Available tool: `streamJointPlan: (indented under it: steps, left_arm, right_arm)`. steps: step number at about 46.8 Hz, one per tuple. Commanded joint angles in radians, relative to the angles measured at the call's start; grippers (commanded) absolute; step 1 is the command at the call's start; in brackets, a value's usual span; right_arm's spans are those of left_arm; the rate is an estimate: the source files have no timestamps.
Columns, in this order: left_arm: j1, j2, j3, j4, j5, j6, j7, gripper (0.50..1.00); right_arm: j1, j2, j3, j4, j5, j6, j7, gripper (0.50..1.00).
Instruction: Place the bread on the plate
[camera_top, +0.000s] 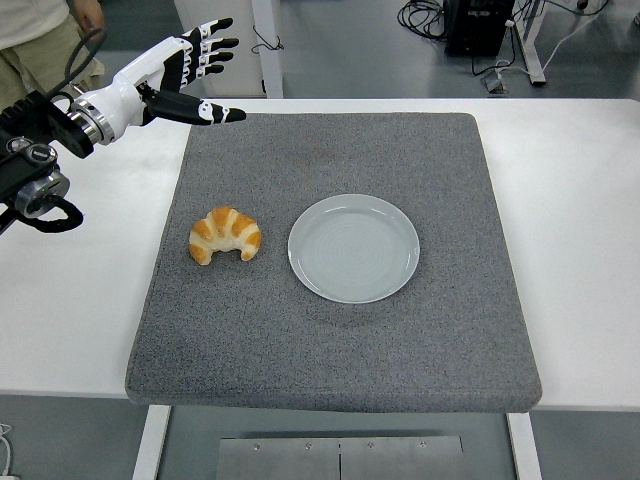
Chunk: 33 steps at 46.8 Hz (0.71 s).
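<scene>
Bread waits on the mat, hand not yet near it

Bread (225, 235), a curved golden croissant, lies on the grey mat (330, 330) in the left middle of the frame, its two tips pointing toward the lower edge. Just to its right, apart from it and not touching, sits the pale round plate (353, 248), bare and flat on the same mat. The two lie side by side on one level surface, so the move should be a short carry to the right with nothing to lift over but the plate's low rim.

The left hand (185, 75) hovers in the upper left of the frame, over the far left corner of the mat and well apart from the bread. Its fingers (215, 45) are spread apart and hold nothing, the thumb stretched out toward the right. That open pose suits an approach from above, ready to close round the croissant, though the hand must first come down and toward the lower part of the frame. The right hand does not show.

The mat covers most of the white worktop (580, 200). Nothing stands between hand and bread or between bread and plate. A person (45, 45) stands at the top left corner beyond the worktop, close behind the arm but clear of the mat. Cables and a dark box lie on the floor at the upper right, out of the way.
</scene>
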Motion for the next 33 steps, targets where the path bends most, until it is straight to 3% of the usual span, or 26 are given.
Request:
streamJointPlan:
  steps: [1, 9, 15, 33]
  left_arm:
    - [0.0, 0.02, 0.028, -0.042, 0.049, 0.028, 0.005, 0.974]
    - [-0.008, 0.044, 0.115, -0.066, 0.236, 0.077, 0.007, 0.974]
    - [-0.005, 0.061, 0.134, -0.069, 0.378, 0.08, 0.025, 0.974]
    - [-0.009, 0.135, 0.204, -0.175, 0.51, 0.08, 0.028, 0.971]
  right_arm:
    - [0.0, 0.0, 0.0, 0.0, 0.0, 0.0, 0.0, 1.0]
    - [0.0, 0.0, 0.0, 0.0, 0.0, 0.0, 0.0, 1.0]
    - [0.002, 0.0, 0.0, 0.0, 0.0, 0.0, 0.0, 1.0]
    - [0.0, 0.0, 0.0, 0.0, 0.001, 0.0, 0.0, 1.0]
